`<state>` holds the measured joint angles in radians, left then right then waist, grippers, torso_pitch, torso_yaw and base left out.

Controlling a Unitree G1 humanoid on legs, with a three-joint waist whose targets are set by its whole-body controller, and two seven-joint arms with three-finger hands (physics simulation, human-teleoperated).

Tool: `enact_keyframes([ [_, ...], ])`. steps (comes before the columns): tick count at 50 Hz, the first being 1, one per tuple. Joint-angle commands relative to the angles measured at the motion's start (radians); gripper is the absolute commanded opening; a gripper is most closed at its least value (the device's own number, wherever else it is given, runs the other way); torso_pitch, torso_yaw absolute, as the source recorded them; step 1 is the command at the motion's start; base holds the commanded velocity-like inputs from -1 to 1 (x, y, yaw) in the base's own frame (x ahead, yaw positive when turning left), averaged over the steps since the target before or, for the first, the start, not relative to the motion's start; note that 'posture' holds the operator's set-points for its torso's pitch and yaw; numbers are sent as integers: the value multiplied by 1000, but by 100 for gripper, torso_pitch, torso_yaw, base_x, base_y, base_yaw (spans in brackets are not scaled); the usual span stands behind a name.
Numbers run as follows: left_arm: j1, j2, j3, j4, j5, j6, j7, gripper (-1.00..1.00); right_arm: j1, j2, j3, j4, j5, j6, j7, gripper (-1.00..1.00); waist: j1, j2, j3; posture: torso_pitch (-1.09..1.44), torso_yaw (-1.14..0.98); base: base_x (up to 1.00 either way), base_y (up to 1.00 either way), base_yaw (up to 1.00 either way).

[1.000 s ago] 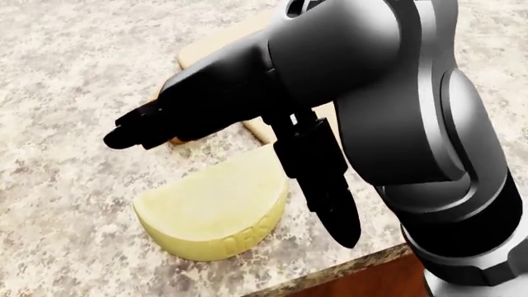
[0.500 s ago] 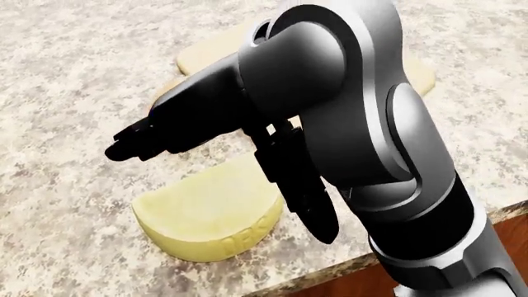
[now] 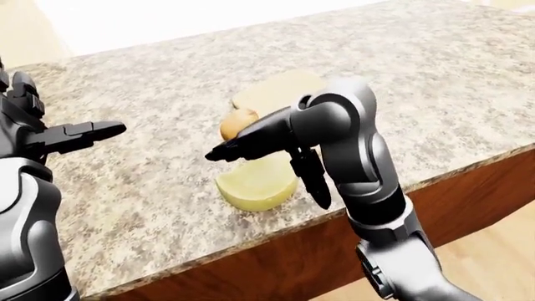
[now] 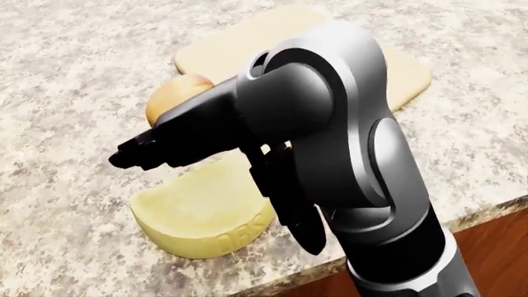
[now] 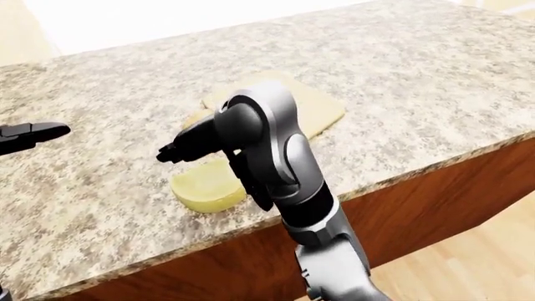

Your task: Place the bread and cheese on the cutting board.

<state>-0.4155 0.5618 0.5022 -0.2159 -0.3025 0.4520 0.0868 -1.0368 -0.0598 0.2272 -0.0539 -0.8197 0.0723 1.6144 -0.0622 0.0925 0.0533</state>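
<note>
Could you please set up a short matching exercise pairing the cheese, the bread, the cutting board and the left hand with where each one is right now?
Things:
1. cheese
2. bread
3. cutting board
4. left hand

Places:
A. raised at the left edge of the left-eye view, fingers open
B. flat on the counter, partly hidden by the right arm
C. nearest the counter's edge, under the right hand
D. at the board's left edge, above the cheese in the head view

Pairs: 1-C, 2-D, 3-B, 4-A

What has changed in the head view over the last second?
The right robot hand and forearm drew back toward the view's lower left, uncovering the bread and more of the cutting board. Nothing grasped. The cheese stayed on the counter.
</note>
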Motion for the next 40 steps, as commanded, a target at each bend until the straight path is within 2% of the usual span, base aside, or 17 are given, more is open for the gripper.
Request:
enact_keyframes([
  [1, -24, 23, 16, -32, 2, -27, 2, 100, -28, 10, -23, -21, -26, -27, 0, 100, -1, 8, -26, 0, 0, 0, 0, 0],
  [6, -22, 22, 17, -34, 1, -28, 1, 100, -18, 27, -35, -19, -44, -41, 0, 100, -1, 8, -27, 0, 0, 0, 0, 0],
  [15, -16, 20, 19, -40, 1, -27, 0, 100, 24, 40, -28, -43, -59, -43, 0, 100, 0, 8, -29, 0, 0, 0, 0, 0],
  [23, -14, 16, 18, -40, 4, -29, 0, 100, 55, 90, -74, -26, -111, -109, -1, 100, -1, 9, -29, 0, 0, 0, 0, 0],
  [32, -14, 13, 15, -38, 6, -32, -1, 100, 80, 114, -87, -17, -134, -135, -21, 100, -2, 10, -31, 0, 0, 0, 0, 0],
  [34, -12, 14, 18, -42, 4, -29, -2, 100, 81, 115, -88, -15, -135, -136, -22, 88, -2, 10, -32, 0, 0, 0, 0, 0],
  [37, -14, 12, 15, -36, 7, -35, -2, 100, 87, 115, -87, -13, -137, -141, -25, 57, -2, 10, -32, 0, 0, 0, 0, 0],
  [40, -13, 12, 17, -39, 5, -33, -2, 100, 89, 118, -85, -9, -139, -145, -32, 47, -2, 11, -33, 0, 0, 0, 0, 0],
])
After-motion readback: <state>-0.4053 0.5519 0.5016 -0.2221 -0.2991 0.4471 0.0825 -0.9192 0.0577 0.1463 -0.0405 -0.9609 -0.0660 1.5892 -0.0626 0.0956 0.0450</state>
